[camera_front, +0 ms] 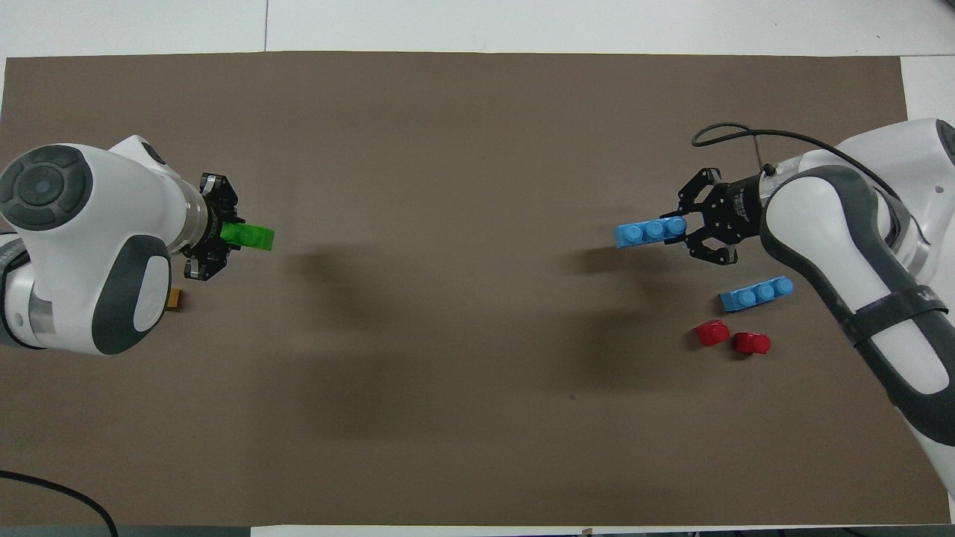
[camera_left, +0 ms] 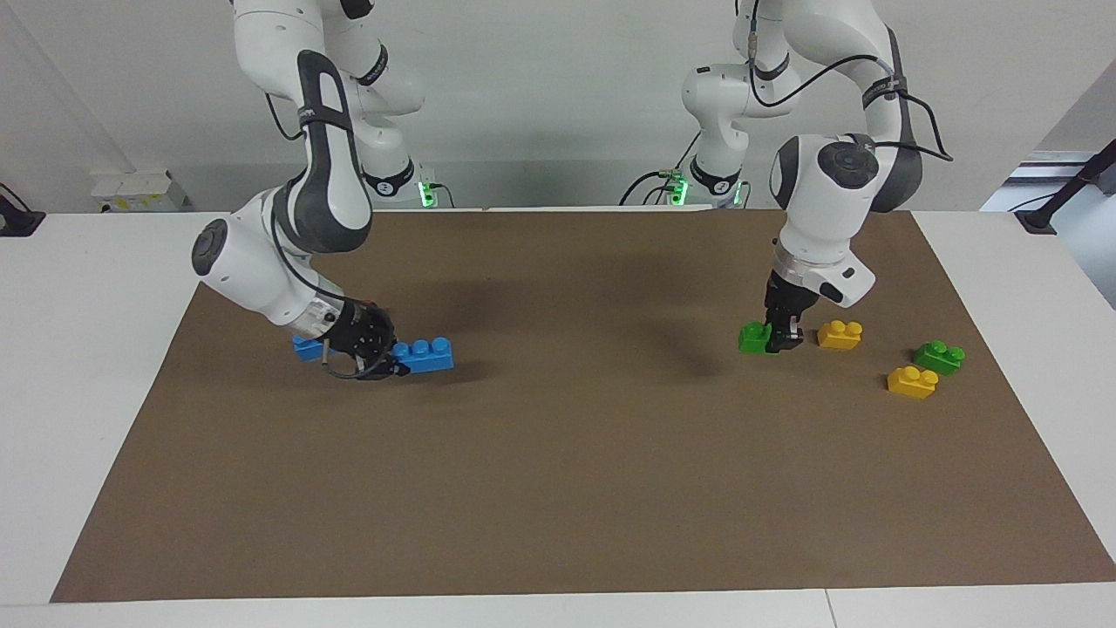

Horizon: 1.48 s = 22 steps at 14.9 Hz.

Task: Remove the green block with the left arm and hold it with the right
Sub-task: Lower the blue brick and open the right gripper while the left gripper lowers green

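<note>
The green block (camera_left: 753,337) (camera_front: 252,237), a small two-stud brick, is up above the brown mat (camera_left: 558,488) toward the left arm's end. My left gripper (camera_left: 779,340) (camera_front: 227,237) is shut on the end of it that lies nearer the arm. Toward the right arm's end, my right gripper (camera_left: 391,359) (camera_front: 683,230) is shut on one end of a three-stud blue brick (camera_left: 425,355) (camera_front: 649,233) held above the mat. The green block and the blue brick are far apart.
A second blue brick (camera_left: 305,348) (camera_front: 756,292) and two red pieces (camera_front: 712,332) lie by the right arm. Two yellow bricks (camera_left: 840,334) (camera_left: 912,381) and another green brick (camera_left: 939,356) lie beside the left gripper, toward the mat's end.
</note>
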Each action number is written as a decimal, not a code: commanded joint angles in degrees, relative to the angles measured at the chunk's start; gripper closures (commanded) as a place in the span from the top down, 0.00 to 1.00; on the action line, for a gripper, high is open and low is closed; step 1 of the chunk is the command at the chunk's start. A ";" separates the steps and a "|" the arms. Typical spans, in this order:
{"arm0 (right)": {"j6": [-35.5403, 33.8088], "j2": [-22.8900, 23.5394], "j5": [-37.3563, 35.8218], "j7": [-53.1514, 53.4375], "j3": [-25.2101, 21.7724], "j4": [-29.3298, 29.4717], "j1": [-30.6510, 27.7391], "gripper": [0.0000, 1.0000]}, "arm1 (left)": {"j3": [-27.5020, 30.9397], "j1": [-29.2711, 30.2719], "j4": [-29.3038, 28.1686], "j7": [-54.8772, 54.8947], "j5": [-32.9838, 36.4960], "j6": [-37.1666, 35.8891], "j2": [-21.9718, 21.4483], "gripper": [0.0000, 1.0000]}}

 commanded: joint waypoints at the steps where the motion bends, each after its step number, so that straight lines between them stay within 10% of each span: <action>1: -0.93 2.08 -1.12 -3.59 0.94 0.92 -4.08 0.00 | -0.59 4.07 -0.38 11.56 -1.27 -0.60 -0.15 0.00; 22: 2.32 5.33 0.11 -11.78 1.11 -3.83 -10.33 0.00 | -0.33 13.75 3.05 38.93 -3.21 13.72 15.05 0.00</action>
